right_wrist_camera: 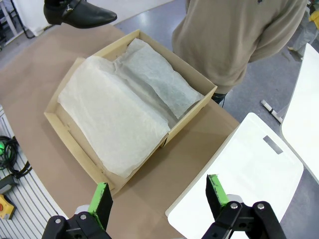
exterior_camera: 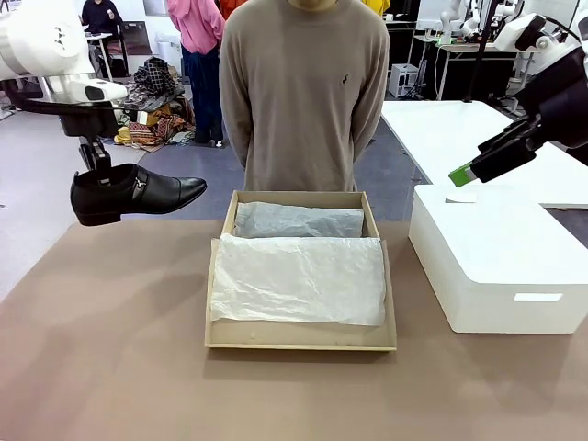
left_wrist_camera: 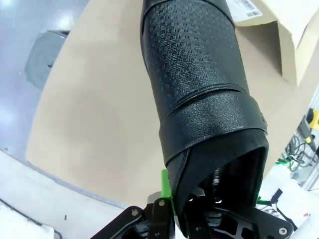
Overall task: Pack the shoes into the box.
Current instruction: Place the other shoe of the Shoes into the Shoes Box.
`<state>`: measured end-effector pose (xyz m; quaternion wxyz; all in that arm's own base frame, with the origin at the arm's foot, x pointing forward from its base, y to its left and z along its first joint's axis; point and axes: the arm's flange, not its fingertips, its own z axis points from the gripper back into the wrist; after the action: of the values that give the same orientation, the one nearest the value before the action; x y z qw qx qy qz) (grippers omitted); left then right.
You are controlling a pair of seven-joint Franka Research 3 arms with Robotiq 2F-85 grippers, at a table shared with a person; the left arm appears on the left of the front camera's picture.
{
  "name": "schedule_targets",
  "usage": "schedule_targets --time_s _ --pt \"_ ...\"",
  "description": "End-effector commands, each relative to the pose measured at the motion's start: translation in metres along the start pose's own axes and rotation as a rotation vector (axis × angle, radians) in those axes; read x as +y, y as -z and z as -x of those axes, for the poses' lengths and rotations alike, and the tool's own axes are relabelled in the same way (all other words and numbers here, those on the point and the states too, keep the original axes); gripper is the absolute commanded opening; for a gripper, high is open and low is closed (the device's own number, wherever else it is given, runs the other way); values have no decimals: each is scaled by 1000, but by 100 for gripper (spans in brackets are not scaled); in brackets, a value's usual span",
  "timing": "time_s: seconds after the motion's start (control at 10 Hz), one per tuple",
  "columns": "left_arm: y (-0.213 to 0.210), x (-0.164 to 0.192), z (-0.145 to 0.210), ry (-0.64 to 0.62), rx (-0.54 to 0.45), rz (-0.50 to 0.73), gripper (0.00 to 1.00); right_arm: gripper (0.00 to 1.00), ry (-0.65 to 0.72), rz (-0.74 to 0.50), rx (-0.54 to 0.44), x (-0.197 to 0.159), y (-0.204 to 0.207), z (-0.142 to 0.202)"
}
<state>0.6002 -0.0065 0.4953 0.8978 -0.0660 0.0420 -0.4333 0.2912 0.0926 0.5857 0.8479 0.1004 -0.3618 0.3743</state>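
A glossy black shoe (exterior_camera: 138,193) with a silver side buckle hangs level above the table's far left, toe pointing right toward the box. My left gripper (exterior_camera: 94,168) is shut on its heel rim from above. The left wrist view looks down the shoe (left_wrist_camera: 199,79), its heel rim pinched in the gripper (left_wrist_camera: 192,194), one green pad (left_wrist_camera: 164,186) outside. The tan box (exterior_camera: 219,276) lies open at the table's middle, white tissue paper (exterior_camera: 299,276) spread over it. My right gripper (exterior_camera: 470,165) hovers open at the right; in its own view the right gripper (right_wrist_camera: 158,196) holds nothing.
A larger white box (exterior_camera: 501,257) stands right of the tan box (right_wrist_camera: 59,130), under my right gripper. A person in a beige sweater (exterior_camera: 303,92) stands at the far edge behind the box. Bare brown tabletop (exterior_camera: 110,349) lies left of and in front of the box.
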Motion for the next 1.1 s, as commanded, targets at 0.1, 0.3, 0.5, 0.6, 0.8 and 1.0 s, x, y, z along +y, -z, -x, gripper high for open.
schedule_targets --time_s 0.1,0.3,0.5,0.6,0.8,1.0 --pt "0 6 5 22 -5 -2 0 100 0 -8 -5 0 0 0" --pt "2 -7 -5 -73 4 -9 0 100 0 -8 -5 0 0 0" --pt "-2 -29 -16 -418 -3 -66 0 100 0 -8 -5 0 0 0" --pt "-4 -39 -21 -554 -14 -21 0 100 0 -8 -5 0 0 0" --pt "-4 -58 -37 -753 -75 13 0 100 0 -8 -5 0 0 0" --pt "0 -73 -48 -890 -100 10 0 100 0 -8 -5 0 0 0"
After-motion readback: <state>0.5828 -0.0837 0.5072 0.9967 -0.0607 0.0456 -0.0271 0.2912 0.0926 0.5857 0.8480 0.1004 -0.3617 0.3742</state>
